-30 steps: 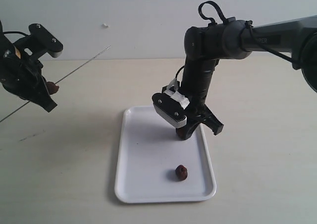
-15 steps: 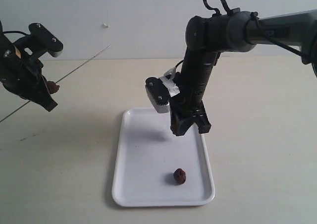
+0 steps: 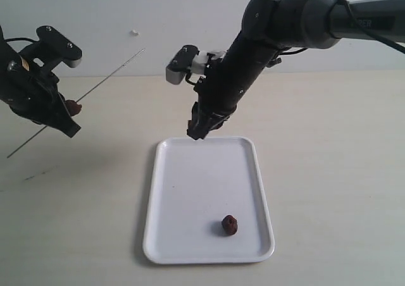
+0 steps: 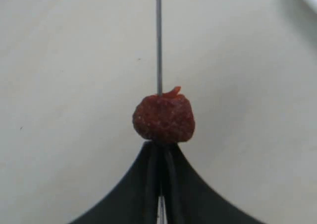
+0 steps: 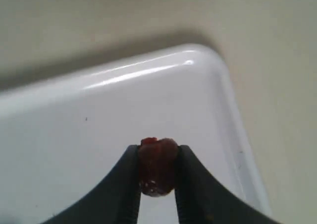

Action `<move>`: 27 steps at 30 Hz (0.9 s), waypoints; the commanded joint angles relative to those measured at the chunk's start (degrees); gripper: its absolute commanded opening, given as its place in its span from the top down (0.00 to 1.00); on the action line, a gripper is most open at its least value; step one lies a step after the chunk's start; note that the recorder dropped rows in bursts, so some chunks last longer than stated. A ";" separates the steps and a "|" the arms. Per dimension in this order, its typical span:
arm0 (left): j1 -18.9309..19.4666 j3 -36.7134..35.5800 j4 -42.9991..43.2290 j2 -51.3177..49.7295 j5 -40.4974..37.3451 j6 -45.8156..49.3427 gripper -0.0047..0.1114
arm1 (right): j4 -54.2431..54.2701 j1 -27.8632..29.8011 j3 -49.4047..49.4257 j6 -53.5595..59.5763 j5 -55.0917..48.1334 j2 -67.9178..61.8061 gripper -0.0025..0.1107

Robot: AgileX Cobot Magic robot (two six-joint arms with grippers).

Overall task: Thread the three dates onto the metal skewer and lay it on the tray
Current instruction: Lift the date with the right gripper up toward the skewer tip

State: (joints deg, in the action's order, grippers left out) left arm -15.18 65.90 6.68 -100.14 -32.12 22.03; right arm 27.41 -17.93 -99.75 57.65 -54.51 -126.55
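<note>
My left gripper (image 3: 63,116) is shut on the metal skewer (image 3: 109,77), held above the table at the far left. One date (image 4: 163,118) is threaded on it just past the fingertips, and the rod (image 4: 159,35) runs on beyond it. My right gripper (image 3: 197,131) hangs over the far edge of the white tray (image 3: 190,172), shut on a second date (image 5: 157,165). The third date (image 3: 230,224) lies loose near the tray's front right corner.
The tray (image 5: 208,100) sits on a plain beige table (image 3: 329,172) with a pale wall behind. The right arm (image 3: 278,26) slants in from the upper right above the tray's far end.
The right gripper has risen off the tray with a date and swung up and leftward, toward the skewer. The left gripper has tilted the skewer slightly.
</note>
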 commanded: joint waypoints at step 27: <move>-4.18 0.39 -17.36 0.55 -1.21 15.21 0.96 | 56.51 7.89 -0.18 -26.31 22.35 0.62 0.77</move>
State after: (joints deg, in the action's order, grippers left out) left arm -17.94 65.90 -8.03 -100.14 -33.37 34.55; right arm 82.34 -10.34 -99.75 31.28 -32.69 -126.55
